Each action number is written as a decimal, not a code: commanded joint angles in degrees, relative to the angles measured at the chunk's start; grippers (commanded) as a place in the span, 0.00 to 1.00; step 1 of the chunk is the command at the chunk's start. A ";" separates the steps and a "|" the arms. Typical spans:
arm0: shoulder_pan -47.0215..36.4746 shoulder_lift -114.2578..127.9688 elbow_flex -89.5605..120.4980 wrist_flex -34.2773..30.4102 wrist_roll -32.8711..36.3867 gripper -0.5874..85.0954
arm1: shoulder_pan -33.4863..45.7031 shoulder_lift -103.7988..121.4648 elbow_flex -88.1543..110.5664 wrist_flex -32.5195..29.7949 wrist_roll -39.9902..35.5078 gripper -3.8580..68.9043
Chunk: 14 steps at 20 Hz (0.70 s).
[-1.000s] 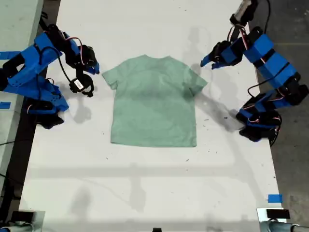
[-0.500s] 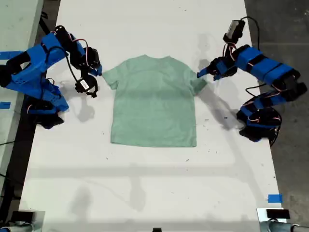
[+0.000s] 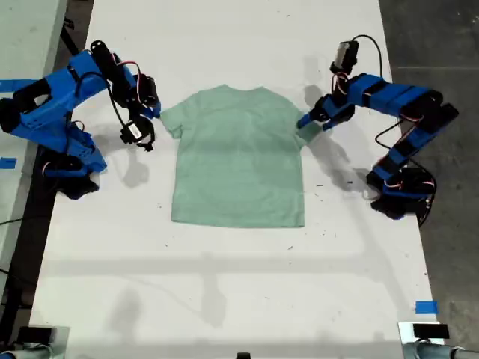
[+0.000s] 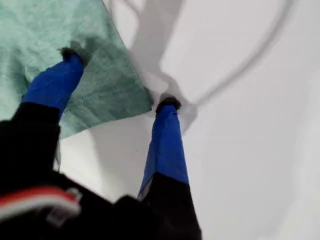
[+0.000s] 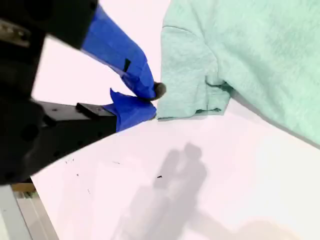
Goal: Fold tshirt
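Note:
The pale mint-green tshirt (image 3: pixel 239 161) lies flat and spread on the white table (image 3: pixel 224 284), collar toward the far edge. My first gripper (image 3: pixel 307 121) is on the arm at the exterior view's right. It stands open over that sleeve (image 4: pixel 95 95), with one fingertip (image 4: pixel 70 54) pressed on the cloth and the other (image 4: pixel 168 104) on bare table just past the hem. My second gripper (image 3: pixel 153 112), at the exterior view's left, is shut, with its tips (image 5: pixel 150 97) right beside the other sleeve's (image 5: pixel 192 75) hem and no cloth between them.
The arm bases (image 3: pixel 71 168) (image 3: pixel 400 196) stand at the table's two long sides in the exterior view. A cable (image 3: pixel 367 41) loops above the first arm. Blue tape (image 3: pixel 425 307) marks the near corner at the exterior view's right. Dark floor lies beyond that side.
The first arm has reached down and toward the shirt, bringing its open gripper onto the sleeve. The second gripper has edged closer to the other sleeve. The shirt has not moved.

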 commanded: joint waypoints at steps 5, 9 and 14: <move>0.44 1.67 -0.62 -0.53 0.26 0.01 | -2.72 -9.93 -11.95 5.19 -0.09 0.04; 0.35 2.64 -0.09 -0.44 0.35 0.01 | -3.25 -10.11 -13.71 7.03 0.79 0.04; 0.35 3.78 1.14 -0.44 0.18 0.01 | -4.48 -0.09 -18.11 19.25 0.88 0.04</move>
